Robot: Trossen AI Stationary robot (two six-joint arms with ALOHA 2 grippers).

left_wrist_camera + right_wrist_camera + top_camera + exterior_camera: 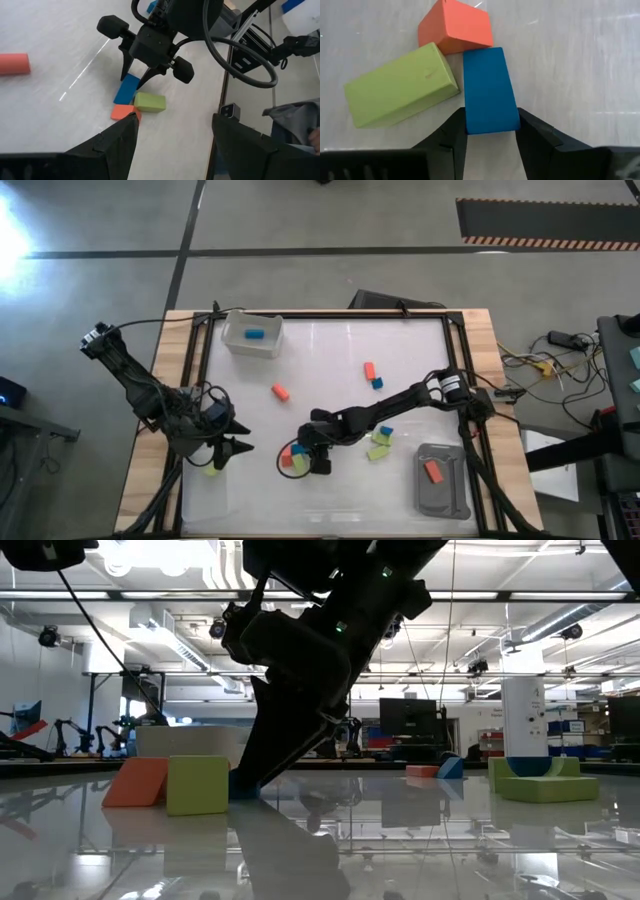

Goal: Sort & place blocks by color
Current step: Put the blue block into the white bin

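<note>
The right claw (490, 131) pinches the blue block (489, 90) — orange (456, 27) and green (400, 92) blocks touching it; the left claw (237, 447) waits spread.

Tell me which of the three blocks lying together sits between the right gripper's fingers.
The blue block. The right gripper has one finger on each of its long sides. The green block and the orange block lie beside it, outside the fingers.

Both arms were matte black, jointed, with looping black cables; the right arm (400, 405) wore a silver band near its elbow.
</note>
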